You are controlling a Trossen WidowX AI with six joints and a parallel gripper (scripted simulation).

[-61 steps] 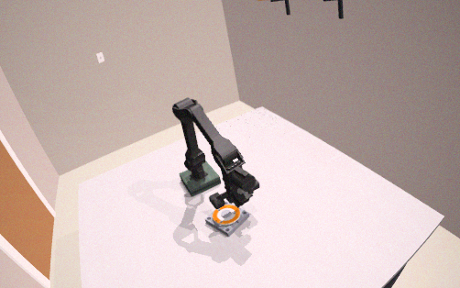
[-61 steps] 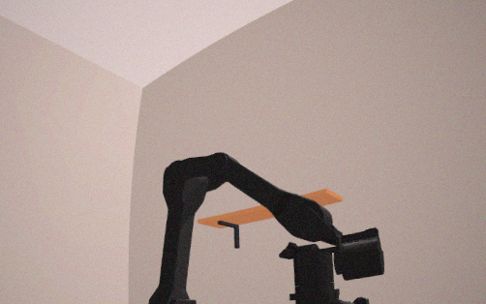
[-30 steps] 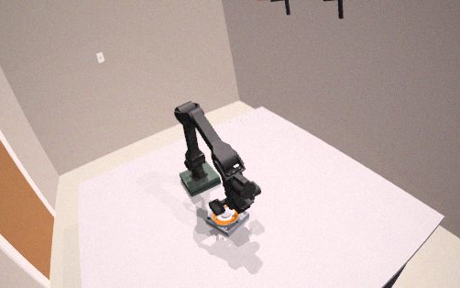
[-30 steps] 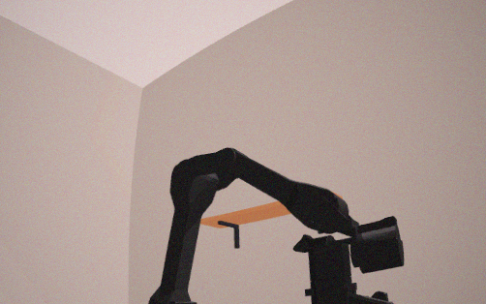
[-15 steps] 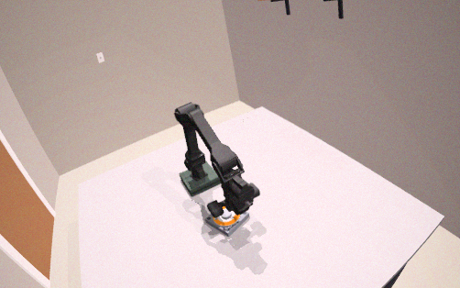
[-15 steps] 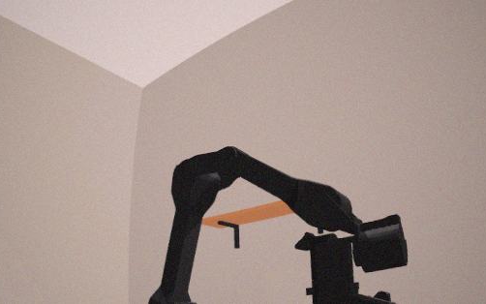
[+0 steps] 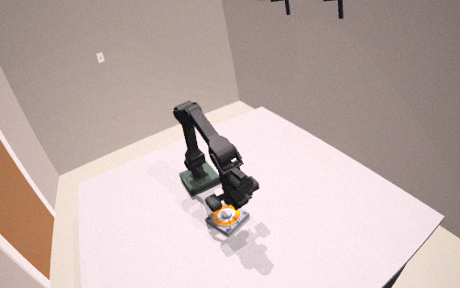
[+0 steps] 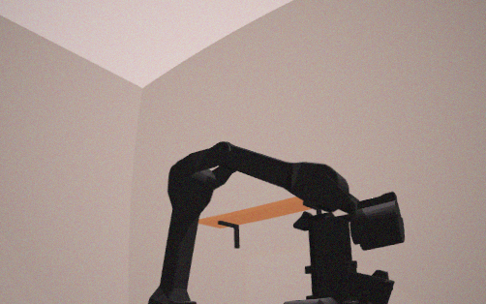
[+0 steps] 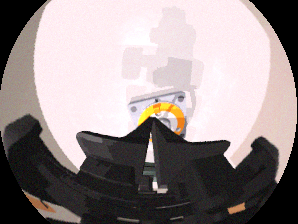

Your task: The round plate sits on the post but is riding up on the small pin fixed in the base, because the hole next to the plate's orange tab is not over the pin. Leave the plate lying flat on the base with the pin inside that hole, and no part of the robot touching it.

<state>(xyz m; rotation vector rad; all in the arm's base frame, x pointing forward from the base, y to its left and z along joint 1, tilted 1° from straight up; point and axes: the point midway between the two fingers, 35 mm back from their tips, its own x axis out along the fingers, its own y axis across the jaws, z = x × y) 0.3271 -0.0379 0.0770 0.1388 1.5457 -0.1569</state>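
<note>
The round plate, with an orange ring and pale middle, sits around the grey post on the grey square base. Its tab, the hole beside it and the pin cannot be made out. Whether the plate lies flat or slightly tilted is too small to tell. My gripper is shut with nothing seen between its fingers. In the wrist view its tips overlap the plate's near part and hide it; whether they touch it cannot be told. The exterior view shows neither plate nor base.
The arm's dark green mount stands on the pale table, behind the base in the top view. The arm arches over from the mount. Shadows of the arm fall on the table beside the base. Walls stand beyond the table edges.
</note>
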